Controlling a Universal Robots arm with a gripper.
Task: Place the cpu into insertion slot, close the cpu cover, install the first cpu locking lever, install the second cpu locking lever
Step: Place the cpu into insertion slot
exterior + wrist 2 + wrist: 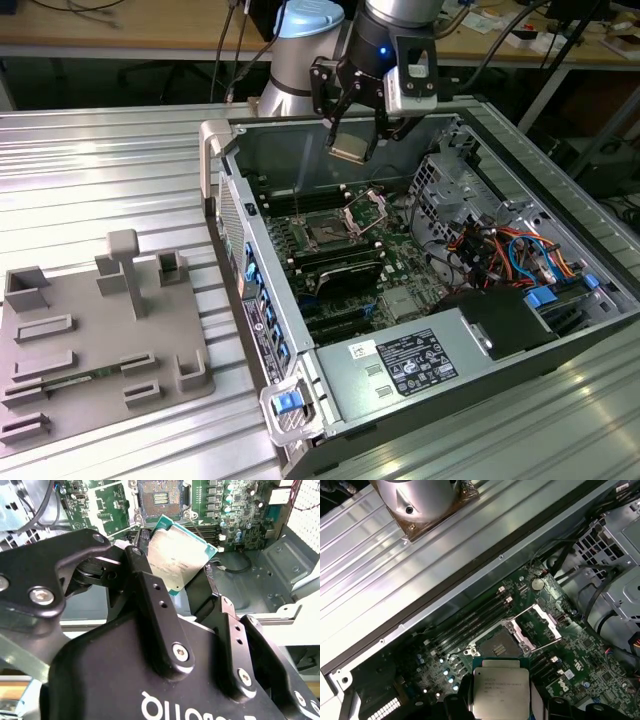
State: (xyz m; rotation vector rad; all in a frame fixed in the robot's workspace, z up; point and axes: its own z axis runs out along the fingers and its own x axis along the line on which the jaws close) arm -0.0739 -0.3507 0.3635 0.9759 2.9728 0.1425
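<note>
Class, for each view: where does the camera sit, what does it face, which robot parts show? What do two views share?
Exterior view: off the arm, looking down into the computer case; arm and gripper show.
Second wrist view: behind the gripper, facing along its fingers to the cpu.
First wrist view: above the socket, facing down; fingers show.
Both wrist views share the cpu and socket.

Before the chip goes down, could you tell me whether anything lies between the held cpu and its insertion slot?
Nothing visible does. The gripper holds the cpu in the air. The insertion slot lies bare, and the cpu cover stands raised beside it, off the slot's opening.
</note>
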